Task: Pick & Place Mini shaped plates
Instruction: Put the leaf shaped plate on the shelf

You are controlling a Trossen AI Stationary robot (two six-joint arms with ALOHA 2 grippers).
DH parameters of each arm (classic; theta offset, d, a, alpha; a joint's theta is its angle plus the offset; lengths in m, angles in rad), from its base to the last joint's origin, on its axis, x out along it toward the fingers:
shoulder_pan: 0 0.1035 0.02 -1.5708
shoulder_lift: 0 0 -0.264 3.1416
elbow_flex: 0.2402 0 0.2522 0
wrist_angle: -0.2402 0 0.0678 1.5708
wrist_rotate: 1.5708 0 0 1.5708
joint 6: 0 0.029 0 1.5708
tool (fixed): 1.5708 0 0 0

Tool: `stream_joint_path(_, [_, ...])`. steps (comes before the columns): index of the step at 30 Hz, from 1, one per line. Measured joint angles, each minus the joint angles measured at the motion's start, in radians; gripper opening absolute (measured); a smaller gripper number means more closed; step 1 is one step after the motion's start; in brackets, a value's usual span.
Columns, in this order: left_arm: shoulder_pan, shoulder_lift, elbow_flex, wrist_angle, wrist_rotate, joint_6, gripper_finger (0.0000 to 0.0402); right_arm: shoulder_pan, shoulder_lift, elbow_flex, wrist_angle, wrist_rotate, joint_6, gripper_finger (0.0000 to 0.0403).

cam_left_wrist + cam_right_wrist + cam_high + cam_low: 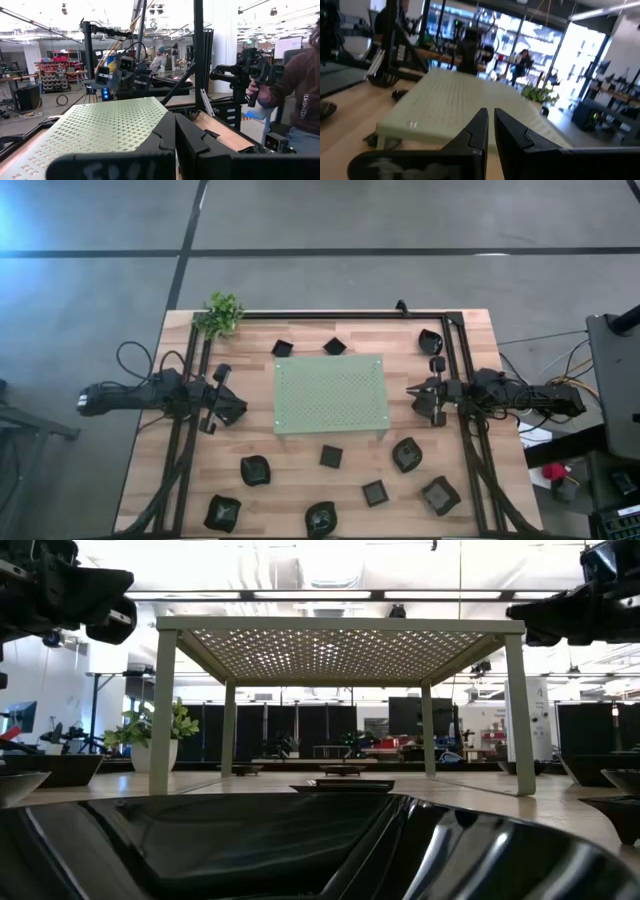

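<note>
With both grippers (222,395) (412,392) pressed together empty beside the mat (331,394), fingers should be spread before any plate (332,456) is approached.

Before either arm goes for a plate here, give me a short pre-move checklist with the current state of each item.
1. Left gripper empty, beside the green mat: ok, fingers shut on nothing.
2. Right gripper empty on the mat's other side: ok, fingers nearly closed, holding nothing.
3. Fingers open enough to take a plate: not ok, both must open first.
4. Mat top free of plates: ok.
5. Mini shaped plates reachable on the table: ok, scattered around the mat.
6. Plate under the raised mat: cannot tell.
</note>
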Motion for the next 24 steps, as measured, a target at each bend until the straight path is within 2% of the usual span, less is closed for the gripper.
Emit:
stream_joint_path(6, [0.000, 0.000, 0.000, 0.000, 0.000, 0.000, 0.0000, 0.000, 0.000, 0.000, 0.118, 0.000, 0.028, 0.0027])
stream_joint_path(14, [0.000, 0.000, 0.000, 0.000, 0.000, 0.000, 0.0000, 0.000, 0.000, 0.000, 0.173, 0.008, 0.122, 0.0027])
stream_joint_path(16, [0.000, 0.000, 0.000, 0.000, 0.000, 0.000, 0.0000, 0.000, 0.000, 0.000, 0.177, 0.078, 0.170, 0.0027])
stream_joint_path(24, [0.000, 0.000, 0.000, 0.000, 0.000, 0.000, 0.0000, -0.001, 0.022, 0.022, 0.153, 0.565, 0.190, 0.0027])
